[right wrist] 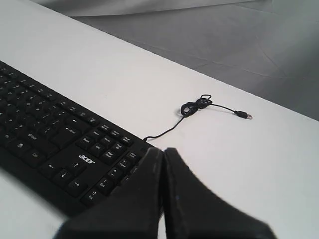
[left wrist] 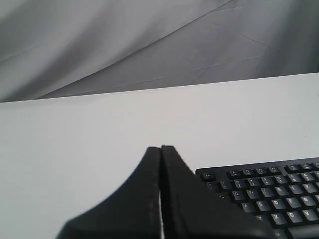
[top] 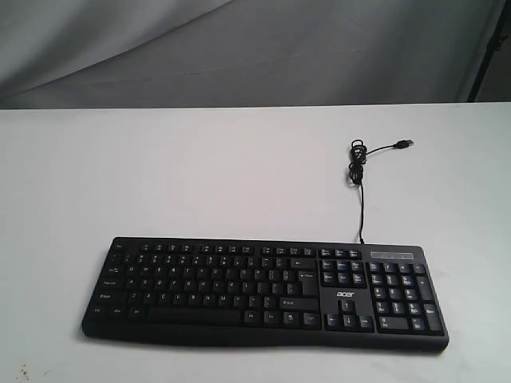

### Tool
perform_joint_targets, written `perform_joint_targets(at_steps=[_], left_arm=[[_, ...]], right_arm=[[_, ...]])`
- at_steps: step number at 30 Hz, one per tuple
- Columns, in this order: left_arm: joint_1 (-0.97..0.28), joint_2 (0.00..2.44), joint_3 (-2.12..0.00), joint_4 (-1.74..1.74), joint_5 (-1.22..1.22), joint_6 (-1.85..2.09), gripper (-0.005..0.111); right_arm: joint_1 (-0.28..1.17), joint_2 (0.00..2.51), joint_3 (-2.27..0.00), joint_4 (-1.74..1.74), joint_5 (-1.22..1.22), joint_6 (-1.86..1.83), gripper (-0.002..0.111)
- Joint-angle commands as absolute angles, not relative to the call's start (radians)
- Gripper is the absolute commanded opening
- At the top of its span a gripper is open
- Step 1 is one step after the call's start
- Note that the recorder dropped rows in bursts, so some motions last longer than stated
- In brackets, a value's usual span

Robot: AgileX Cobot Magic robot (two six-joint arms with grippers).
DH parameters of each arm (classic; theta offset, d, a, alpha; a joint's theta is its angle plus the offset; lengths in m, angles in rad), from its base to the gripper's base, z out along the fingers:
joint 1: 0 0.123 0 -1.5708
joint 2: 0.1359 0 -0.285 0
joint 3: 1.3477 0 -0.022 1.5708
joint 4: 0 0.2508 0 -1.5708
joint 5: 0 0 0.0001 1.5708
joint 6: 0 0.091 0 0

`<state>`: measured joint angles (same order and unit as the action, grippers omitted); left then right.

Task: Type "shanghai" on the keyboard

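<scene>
The black keyboard [top: 263,291] with white legends and an "acer" logo lies near the front edge of the white table [top: 200,175]; neither arm shows in the exterior view. My left gripper [left wrist: 160,149] is shut and empty, held off the Esc-key end of the keyboard [left wrist: 269,191]. Shut and empty too, my right gripper [right wrist: 164,150] is held up short of the number-pad end of the keyboard [right wrist: 55,139]. Neither gripper touches anything.
The thin black USB cable [top: 358,171] runs from the keyboard's back edge to a small coil and a loose plug [top: 406,144]; it also shows as the cable [right wrist: 199,105] in the right wrist view. A grey cloth backdrop [top: 239,48] hangs behind the table.
</scene>
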<state>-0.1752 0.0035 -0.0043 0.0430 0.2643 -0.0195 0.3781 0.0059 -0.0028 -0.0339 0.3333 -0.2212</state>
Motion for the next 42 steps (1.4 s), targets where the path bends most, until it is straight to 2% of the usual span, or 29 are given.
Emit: perform_joint_targets(at_steps=[1, 27, 31, 36, 42], left_arm=[[-0.179, 0.000, 0.000, 0.043, 0.261, -0.022, 0.000], [-0.179, 0.000, 0.000, 0.043, 0.261, -0.022, 0.000], [-0.179, 0.000, 0.000, 0.043, 0.261, -0.022, 0.000], [-0.179, 0.000, 0.000, 0.043, 0.261, -0.022, 0.000], [-0.179, 0.000, 0.000, 0.043, 0.261, -0.022, 0.000]], right_arm=[[0.370, 0.000, 0.000, -0.043, 0.332, -0.224, 0.000], [0.370, 0.000, 0.000, -0.043, 0.338, -0.224, 0.000], [0.370, 0.006, -0.079, -0.047, 0.404, -0.224, 0.000], [0.370, 0.162, -0.239, -0.074, 0.408, -0.224, 0.000], [0.374, 0.475, -0.364, -0.137, 0.350, -0.224, 0.000]])
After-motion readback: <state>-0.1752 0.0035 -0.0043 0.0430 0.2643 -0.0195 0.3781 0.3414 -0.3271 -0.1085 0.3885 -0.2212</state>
